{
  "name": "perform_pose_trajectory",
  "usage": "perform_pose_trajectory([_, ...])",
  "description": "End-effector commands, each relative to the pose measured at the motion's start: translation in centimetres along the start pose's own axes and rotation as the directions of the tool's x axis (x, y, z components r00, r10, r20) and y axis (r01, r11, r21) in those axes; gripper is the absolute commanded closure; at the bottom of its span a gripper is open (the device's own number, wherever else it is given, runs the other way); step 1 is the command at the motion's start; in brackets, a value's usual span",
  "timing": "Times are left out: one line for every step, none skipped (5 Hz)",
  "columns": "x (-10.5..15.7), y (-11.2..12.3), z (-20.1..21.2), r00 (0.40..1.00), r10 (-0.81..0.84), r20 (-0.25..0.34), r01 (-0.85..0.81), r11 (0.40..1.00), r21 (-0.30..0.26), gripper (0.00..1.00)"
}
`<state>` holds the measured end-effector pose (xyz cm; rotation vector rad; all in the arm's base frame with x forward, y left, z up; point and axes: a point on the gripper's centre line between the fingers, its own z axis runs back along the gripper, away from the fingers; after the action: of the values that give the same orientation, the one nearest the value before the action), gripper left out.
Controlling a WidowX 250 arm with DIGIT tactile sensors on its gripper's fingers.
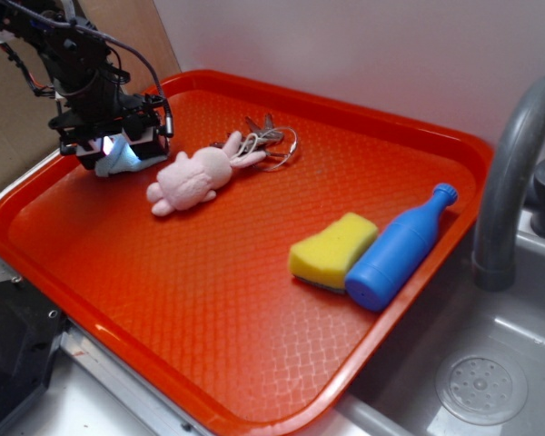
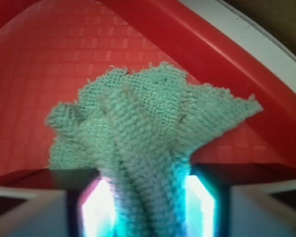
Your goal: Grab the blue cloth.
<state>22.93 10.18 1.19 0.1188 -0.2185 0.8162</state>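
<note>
The blue cloth (image 2: 148, 123) is a pale grey-blue ribbed rag, bunched into folds and pinched between my gripper's (image 2: 145, 207) two glowing pads (image 2: 96, 207). It fans out ahead of the fingers over the red tray (image 2: 49, 59) near a tray corner. In the exterior view the gripper (image 1: 118, 150) is at the tray's far left corner, shut on the cloth (image 1: 125, 160), whose pale edge shows under the fingers just left of the pink plush toy (image 1: 195, 177).
A bunch of keys (image 1: 272, 141) lies behind the plush toy. A yellow sponge (image 1: 331, 250) and a bright blue bottle (image 1: 401, 247) lie at the tray's right side. A grey tap (image 1: 513, 173) and sink (image 1: 481, 381) are at the right.
</note>
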Motion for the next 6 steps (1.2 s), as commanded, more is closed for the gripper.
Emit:
perform_pose_trajectory([-0.9,1.0,-0.1,0.998,-0.057,-0.024,0.057,0.998,0.003,1.00])
perform_pose_trajectory([-0.8,1.0,0.7,0.993,-0.108,-0.047,0.109,0.994,0.018,1.00])
perform_pose_trajectory([-1.4,0.8,6.1,0.964,-0.196,-0.179,0.195,0.981,-0.025,1.00])
perform_pose_trajectory([-3.9,-0.4,11.8,0.918,-0.362,-0.159,0.336,0.927,-0.169,1.00])
perform_pose_trajectory([-6.1,-1.5,17.4,0.860,-0.497,-0.115,0.467,0.858,-0.214,1.00])
perform_pose_trajectory([-8.3,-1.5,23.2,0.792,-0.602,-0.101,0.557,0.780,-0.284,1.00])
